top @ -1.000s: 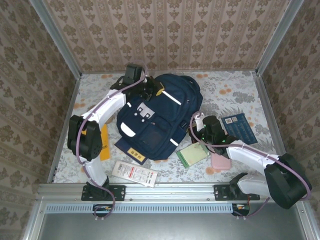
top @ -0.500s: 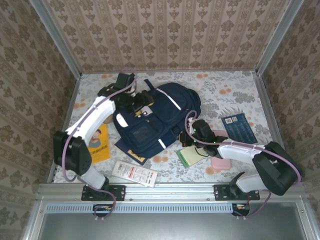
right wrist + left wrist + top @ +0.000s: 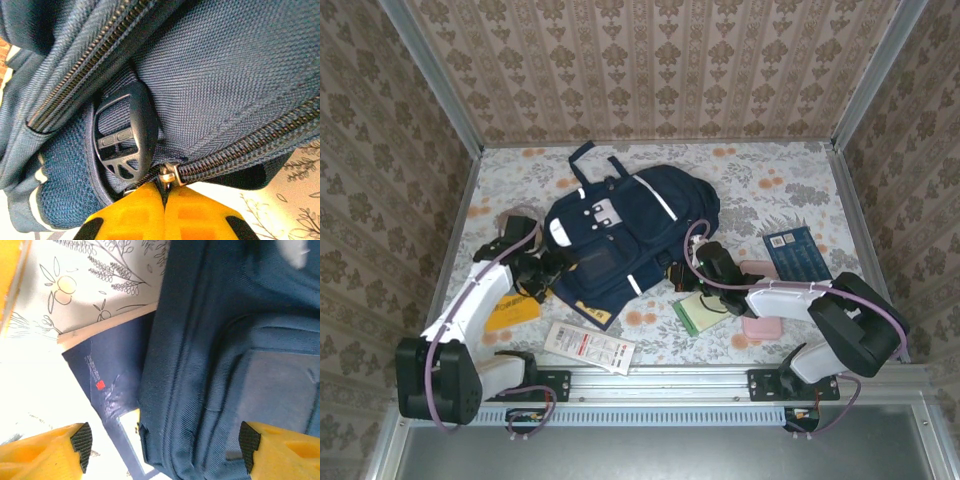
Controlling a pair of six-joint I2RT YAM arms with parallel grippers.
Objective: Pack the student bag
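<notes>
— One student bag [image 3: 620,225], flat in the middle of the table [image 3: 770,180]? Two grippers on it?

— Yep. Left gripper [image 3: 165,442] is spread wide over the bag's edge, where one navy booklet [image 3: 107,375] pokes out from under it. Right gripper [image 3: 164,197] is pressed together, pinching one zipper pull [image 3: 168,175]. Also one green notebook [image 3: 705,308] and one pink case [image 3: 760,326] nearby.

The left hand [image 3: 165,440] gapes wide, while the right hand [image 3: 164,199] has its fingers pressed tightly together.

My left gripper [image 3: 542,272]: jaws gone from pinched to wide; drawn back from the student bag's [image 3: 620,225] far end to its near-left side. Bag swung left, straps now farthest. My right gripper [image 3: 682,272] followed leftward.
</notes>
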